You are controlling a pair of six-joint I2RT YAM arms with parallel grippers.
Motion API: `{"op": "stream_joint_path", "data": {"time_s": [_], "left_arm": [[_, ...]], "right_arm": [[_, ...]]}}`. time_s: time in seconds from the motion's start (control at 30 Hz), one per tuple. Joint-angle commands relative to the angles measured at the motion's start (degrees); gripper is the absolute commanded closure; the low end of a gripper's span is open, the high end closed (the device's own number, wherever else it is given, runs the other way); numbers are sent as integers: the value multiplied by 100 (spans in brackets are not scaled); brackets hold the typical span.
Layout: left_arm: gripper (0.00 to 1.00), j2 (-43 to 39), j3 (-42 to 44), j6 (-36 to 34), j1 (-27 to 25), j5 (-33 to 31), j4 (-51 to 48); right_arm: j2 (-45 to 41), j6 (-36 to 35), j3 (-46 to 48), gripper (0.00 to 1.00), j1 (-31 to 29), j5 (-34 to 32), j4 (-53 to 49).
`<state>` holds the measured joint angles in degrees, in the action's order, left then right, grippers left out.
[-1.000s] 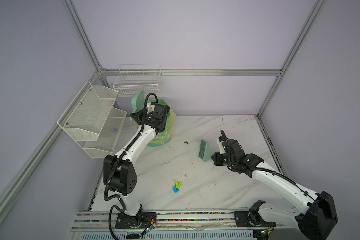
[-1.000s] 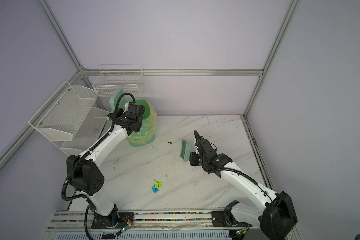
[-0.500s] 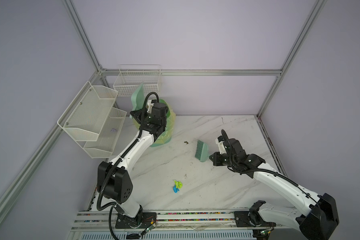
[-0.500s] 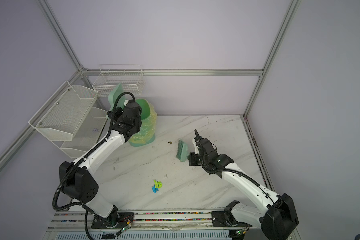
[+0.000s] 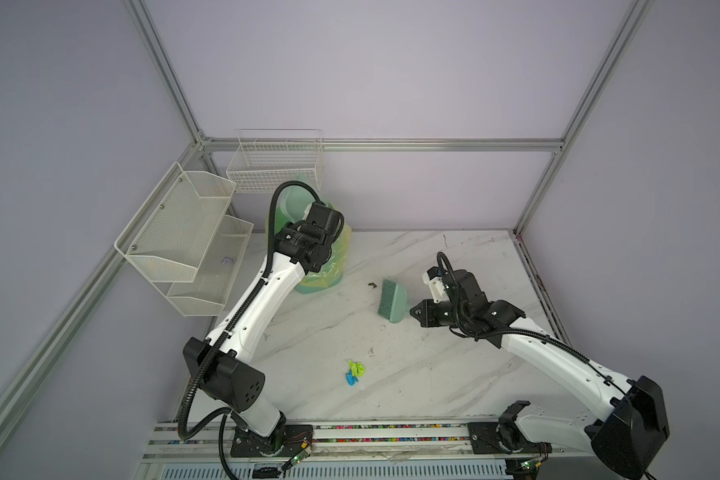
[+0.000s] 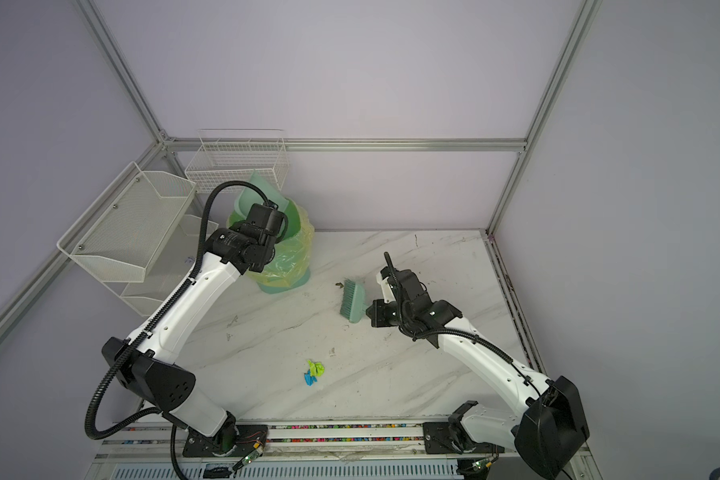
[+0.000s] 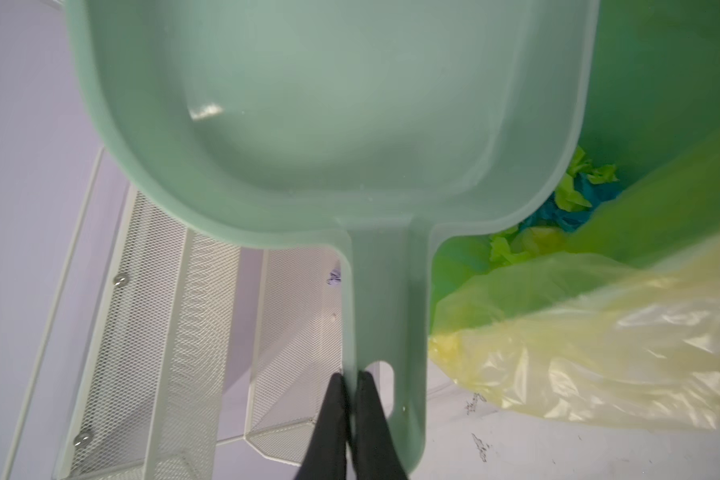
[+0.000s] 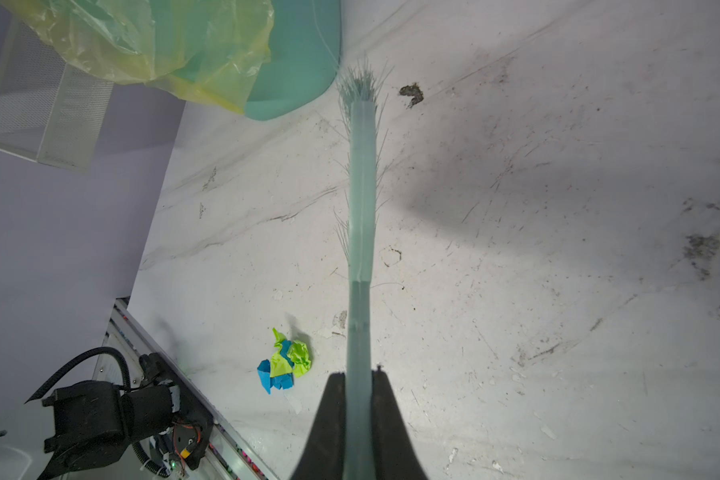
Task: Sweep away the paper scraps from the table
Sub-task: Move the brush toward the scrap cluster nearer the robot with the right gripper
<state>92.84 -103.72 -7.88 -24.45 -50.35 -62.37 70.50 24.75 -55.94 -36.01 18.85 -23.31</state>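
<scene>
Left fingers (image 7: 329,424) pinched pale-green plastic dustpan (image 7: 329,104), right fingers (image 8: 331,415) teal bristle brush (image 8: 362,187); blue-and-lime paper scraps (image 8: 285,365), far from both, likely needed flanking.

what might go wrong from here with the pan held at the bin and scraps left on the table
The left gripper pinches only one thin edge of the dustpan handle near its end, so the pan could twist or slip.
The loose yellow liner hangs beside the pan and may snag it.
The paper scraps lie toward the front rail of the table; a stroke of the brush in the right gripper could push them off.
</scene>
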Motion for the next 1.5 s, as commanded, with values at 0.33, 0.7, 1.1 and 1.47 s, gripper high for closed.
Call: {"op": "stream_joint_path", "data": {"time_s": [0.33,0.7,1.1,1.47], "left_arm": [[100,-542,-482,1318,-144,1871,-1604],[100,-364,-680,1179,-183,948,-1403],[100,207,-2692,1097,-180,852,-1736],[100,-329,-1828,1239,-192,965,-1862]], "right_arm": [[595,-349,-619,100,-632,872,-443],[1029,-279,-1076,100,-868,726,-518],[1194,-271,-1419,100,-1176,663,-963],[1937,-112,-2564,100,-1740,559,-2257]]}}
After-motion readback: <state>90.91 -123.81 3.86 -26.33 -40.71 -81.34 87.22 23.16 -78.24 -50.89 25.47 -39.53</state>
